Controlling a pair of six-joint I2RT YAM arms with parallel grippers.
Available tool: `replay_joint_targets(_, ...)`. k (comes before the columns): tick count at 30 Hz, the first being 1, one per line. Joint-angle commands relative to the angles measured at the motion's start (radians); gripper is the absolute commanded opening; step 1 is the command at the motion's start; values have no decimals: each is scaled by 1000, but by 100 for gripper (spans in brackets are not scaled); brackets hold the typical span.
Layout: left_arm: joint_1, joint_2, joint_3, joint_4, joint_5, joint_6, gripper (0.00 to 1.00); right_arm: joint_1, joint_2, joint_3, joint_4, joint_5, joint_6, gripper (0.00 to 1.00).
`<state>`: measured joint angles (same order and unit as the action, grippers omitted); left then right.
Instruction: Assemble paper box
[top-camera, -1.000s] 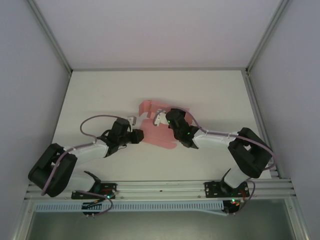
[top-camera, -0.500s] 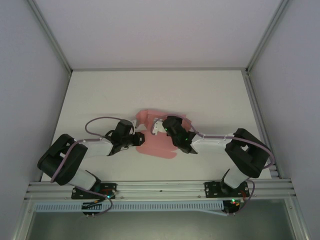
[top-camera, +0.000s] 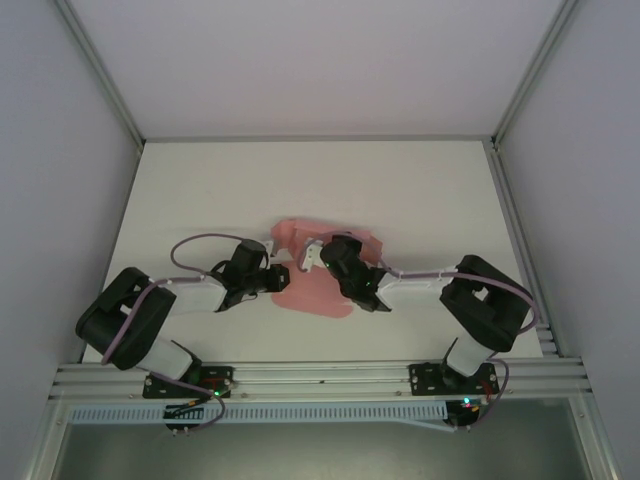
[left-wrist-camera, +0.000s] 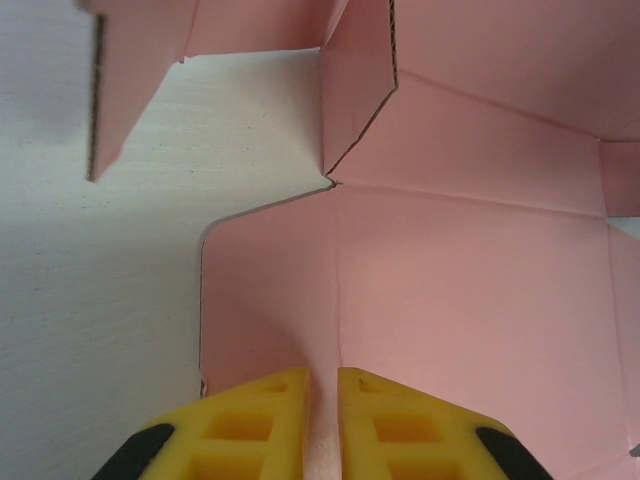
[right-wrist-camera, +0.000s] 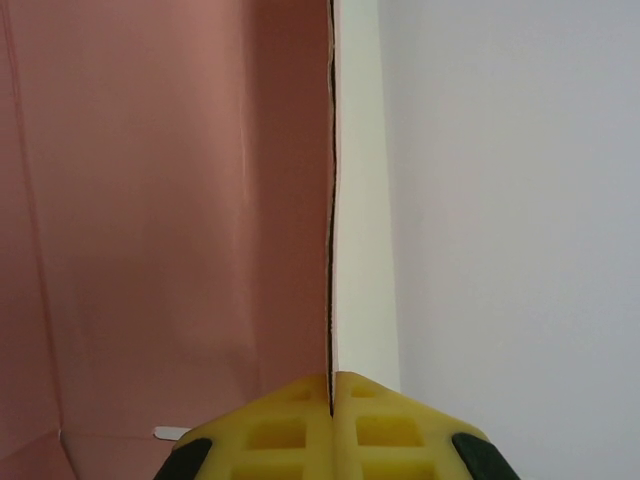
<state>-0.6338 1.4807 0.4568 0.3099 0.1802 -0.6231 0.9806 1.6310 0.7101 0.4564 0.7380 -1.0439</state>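
A: Where's the paper box (top-camera: 312, 292) from where you stand?

B: Middle of the table (top-camera: 200, 190), just below centre in the overhead view. It's no box yet: a pink card sheet, mostly flat, with a flap (left-wrist-camera: 355, 90) standing up on its far side.

A: And the claws?

B: One on each side. The left claw (top-camera: 278, 277) comes in from the left and is slightly open over the sheet's left part. In its own camera the yellow fingers (left-wrist-camera: 262, 420) have a small empty gap between them. The right claw (top-camera: 312, 252) reaches in from the right, at the upper part of the sheet. It is clamped tight on a raised panel that runs edge-on straight up from its fingertips.

A: So which arm is nearer?

B: Neither, really. Only the right one has hold, and the sheet lies between them. What matters, I'd say, is the crease (left-wrist-camera: 338, 280) running straight away from the left claw's fingertips toward the notch. The next fold probably turns on that line.

A: Long axis?

B: Roughly upper left to lower right in the overhead view, though the arms hide much of it.
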Motion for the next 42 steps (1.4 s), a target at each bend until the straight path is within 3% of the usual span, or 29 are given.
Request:
replay_joint_targets(1,-12,-46,-2,-43,-18,-3,18,35,41,-36,-48,-35,17,0)
replay_joint_targets(5,-18,-189,34,-157,-87,20,37,32,33,-51,-20,-2,-1,0)
replay_joint_targets(6,-19,-233,46,-200,-132,29,44,31,30,-50,-18,3,-4,0)
replay_joint_targets(8,-18,-322,73,-290,-249,46,47,30,24,-49,-16,19,-17,0)
replay_joint_targets(9,-11,-359,84,-325,-303,51,54,30,23,-49,-8,25,-25,0)
replay_joint_targets(11,17,-414,110,-373,-374,49,84,30,19,-48,10,36,-40,0)
replay_joint_targets(13,59,-428,127,-393,-411,25,99,30,12,-46,27,40,-49,0)
replay_joint_targets(17,194,-356,164,-379,-411,-20,100,27,-6,-37,51,33,-72,0)
replay_joint_targets(22,329,-186,206,-243,-313,2,100,23,-21,-30,57,20,-79,0)
replay_joint_targets(24,335,-111,239,-213,-292,58,100,20,-28,-29,64,19,-79,0)
replay_joint_targets(26,335,-47,259,-164,-192,125,100,15,-33,-31,75,18,-80,0)
replay_joint_targets(29,333,7,237,-41,5,203,88,7,-34,-24,66,20,-82,0)
replay_joint_targets(32,319,37,191,87,130,267,77,1,-38,-16,47,17,-79,0)
replay_joint_targets(37,290,112,202,158,232,328,61,2,-46,4,1,-11,-50,0)
replay_joint_targets(42,264,133,174,228,259,351,55,1,-23,19,-13,8,-50,0)
